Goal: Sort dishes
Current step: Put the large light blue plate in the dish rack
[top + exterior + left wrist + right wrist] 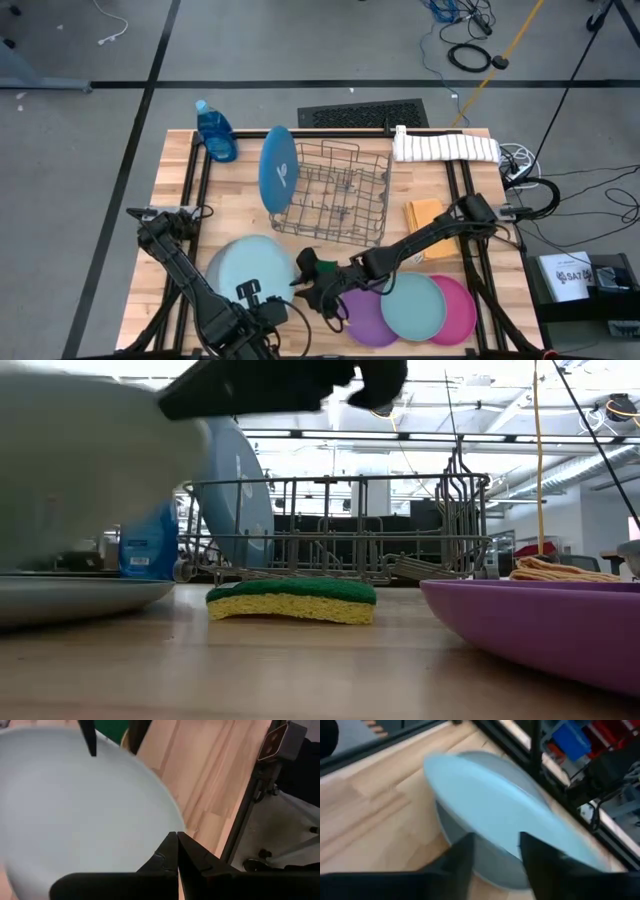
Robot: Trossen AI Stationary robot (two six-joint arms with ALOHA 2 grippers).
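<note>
Straddling the pale-blue plate (490, 805)'s rim, right end effector (496, 851) half-open.

— How many plates are on the counter (240, 215)?
— Six: one deep-blue plate (278, 168), one pale-blue plate (250, 266), one grey plate, one purple plate (365, 315), one teal plate (413, 306) and one pink plate (461, 310).
— And the rest?
— One wire rack (340, 195), one green sponge (291, 600), one blue bottle (215, 132), one white folded towel (445, 147) and one orange cloth (424, 214).
— Arms?
— Two, each with two fingers.
</note>
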